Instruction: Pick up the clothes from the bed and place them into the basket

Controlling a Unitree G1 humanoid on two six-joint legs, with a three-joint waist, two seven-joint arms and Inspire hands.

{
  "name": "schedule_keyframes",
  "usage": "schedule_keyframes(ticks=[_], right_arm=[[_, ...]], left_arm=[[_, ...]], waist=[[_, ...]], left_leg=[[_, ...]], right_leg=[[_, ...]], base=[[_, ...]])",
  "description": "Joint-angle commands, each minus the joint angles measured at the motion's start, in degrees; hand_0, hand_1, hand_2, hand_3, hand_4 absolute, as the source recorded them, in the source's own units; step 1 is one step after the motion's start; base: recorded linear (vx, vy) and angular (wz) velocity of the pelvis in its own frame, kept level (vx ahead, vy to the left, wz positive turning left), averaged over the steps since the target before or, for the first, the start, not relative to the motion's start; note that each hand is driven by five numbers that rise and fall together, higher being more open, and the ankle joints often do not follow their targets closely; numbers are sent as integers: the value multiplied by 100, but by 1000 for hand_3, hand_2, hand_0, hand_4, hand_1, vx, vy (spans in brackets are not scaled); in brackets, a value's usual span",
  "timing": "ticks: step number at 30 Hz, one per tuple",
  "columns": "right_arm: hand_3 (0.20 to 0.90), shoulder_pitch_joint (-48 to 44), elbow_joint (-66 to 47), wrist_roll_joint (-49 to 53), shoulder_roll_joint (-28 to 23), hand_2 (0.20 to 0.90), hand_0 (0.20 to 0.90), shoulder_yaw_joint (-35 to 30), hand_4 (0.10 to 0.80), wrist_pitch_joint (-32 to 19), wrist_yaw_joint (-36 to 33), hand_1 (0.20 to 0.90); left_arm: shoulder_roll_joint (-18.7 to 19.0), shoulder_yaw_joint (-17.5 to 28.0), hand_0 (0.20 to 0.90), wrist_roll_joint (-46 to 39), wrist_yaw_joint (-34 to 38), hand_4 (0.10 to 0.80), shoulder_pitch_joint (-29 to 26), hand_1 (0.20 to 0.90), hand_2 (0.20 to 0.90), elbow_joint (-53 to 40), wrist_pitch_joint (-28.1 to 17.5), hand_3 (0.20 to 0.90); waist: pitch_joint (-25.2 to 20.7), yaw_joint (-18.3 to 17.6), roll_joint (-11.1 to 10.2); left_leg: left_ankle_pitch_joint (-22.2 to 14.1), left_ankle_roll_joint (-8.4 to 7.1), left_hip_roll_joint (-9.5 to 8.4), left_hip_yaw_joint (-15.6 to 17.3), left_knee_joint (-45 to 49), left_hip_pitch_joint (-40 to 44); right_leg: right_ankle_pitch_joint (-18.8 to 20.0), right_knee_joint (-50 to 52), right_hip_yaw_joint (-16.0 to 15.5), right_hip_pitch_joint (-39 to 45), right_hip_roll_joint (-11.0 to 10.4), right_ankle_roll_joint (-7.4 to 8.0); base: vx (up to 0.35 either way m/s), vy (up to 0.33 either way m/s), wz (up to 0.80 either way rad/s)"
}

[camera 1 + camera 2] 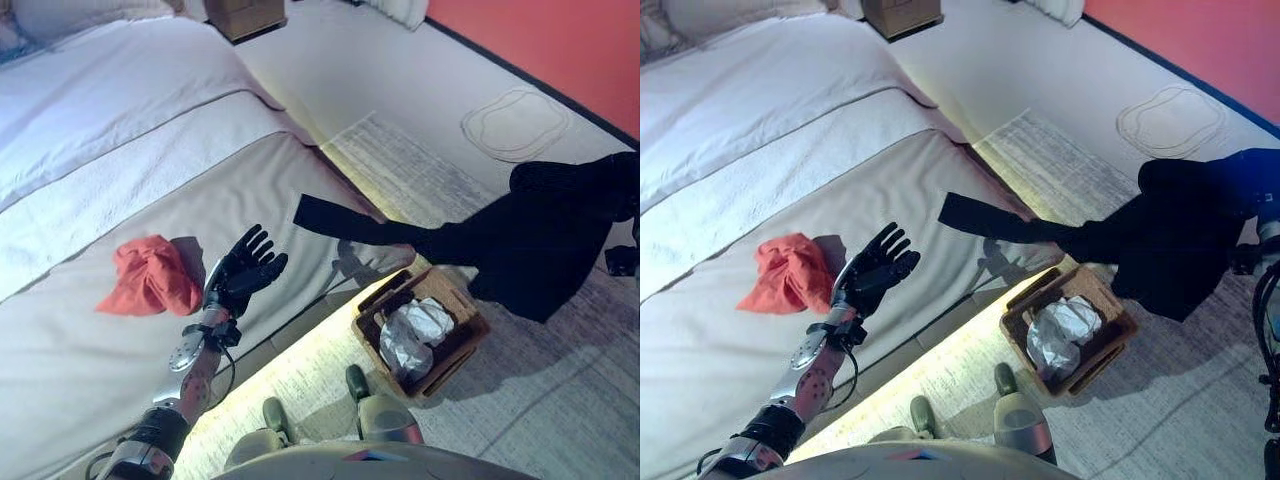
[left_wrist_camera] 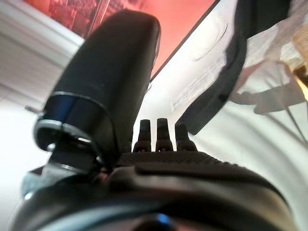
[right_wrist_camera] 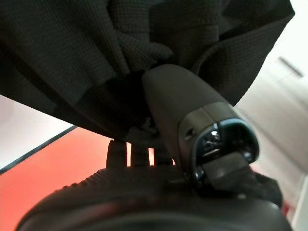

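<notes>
Black garment hangs at right of frame above the basket, pinched in my right hand. My left hand, fingers spread, hovers beside the red cloth on the bed, centre-left.

Basket sits on the floor just right of the bed, crumpled cloth inside it. Garment hangs above and right of the basket, one end reaching back over the bed's edge. Second garment lies on the bed left of the basket; rug lies on the floor behind the basket.
</notes>
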Motion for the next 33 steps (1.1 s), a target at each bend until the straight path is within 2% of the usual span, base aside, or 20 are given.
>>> schedule_keyframes(ticks=[1, 8, 16, 22, 28, 29, 30, 33], right_arm=[[200, -306, -457, -347, -477, 300, 300, -652, 100, -586, -601, 300], [200, 150, -612, -162, 31, 300, 300, -721, 100, -493, -100, 300], [200, -215, -187, -100, 640, 300, 300, 120, 100, -308, 533, 300], [200, -489, 558, -184, 1375, 300, 300, 933, 100, -395, 411, 300], [200, -937, 1534, -392, 1692, 300, 300, 1611, 100, -328, 210, 300], [516, -980, 1682, -491, 1752, 571, 571, 1669, 416, -269, 196, 571], [900, -1000, 1868, -681, 1810, 900, 900, 1722, 800, -251, 134, 900], [900, -1065, 2193, -942, 1794, 900, 900, 1906, 800, -258, 49, 900]], left_arm=[[-10, 106, 900, 105, -308, 800, -152, 900, 900, 112, -554, 900], [-74, 177, 900, 207, -314, 800, -256, 900, 900, 199, -510, 900], [-218, 127, 900, 352, -144, 800, -476, 900, 900, 223, -462, 900], [-382, -7, 900, 484, -30, 800, -634, 900, 900, 221, -450, 900], [-457, -168, 900, 425, -59, 800, -770, 900, 900, 263, -493, 900], [-457, -184, 900, 420, -101, 800, -771, 900, 900, 290, -504, 900], [-470, -209, 900, 427, -111, 800, -786, 900, 900, 314, -505, 900], [-447, -217, 900, 416, -135, 800, -818, 900, 900, 322, -487, 900]], waist=[[-679, 30, -69], [-634, -73, -42], [-571, -35, -10], [-452, 111, 64], [-358, 253, 165], [-358, 284, 178], [-356, 314, 189], [-339, 368, 203]], left_leg=[[-506, 139, -21, -295, 40, 96], [-488, 116, 1, -197, 49, 117], [-465, 89, 18, -117, 65, 110], [-479, 100, -2, -156, 85, 61], [-475, 85, -22, -243, 92, 45], [-472, 82, -27, -264, 85, 41], [-466, 76, -29, -271, 85, 39], [-458, 80, -35, -326, 79, 39]], right_leg=[[-114, 496, -7, -142, 326, -112], [-86, 520, -2, -187, 334, -82], [-41, 491, -67, -216, 313, -84], [-38, 494, -138, -255, 289, -99], [-37, 479, -214, -235, 251, -108], [-36, 468, -237, -229, 242, -109], [-30, 461, -265, -225, 229, -107], [-33, 460, -289, -208, 222, -107]], base=[[1, 8, -11], [-9, -7, -6], [-12, -12, -5], [-28, -8, 0], [-2, -1, 1], [19, -9, 5], [18, -12, 7], [20, -13, 16]])
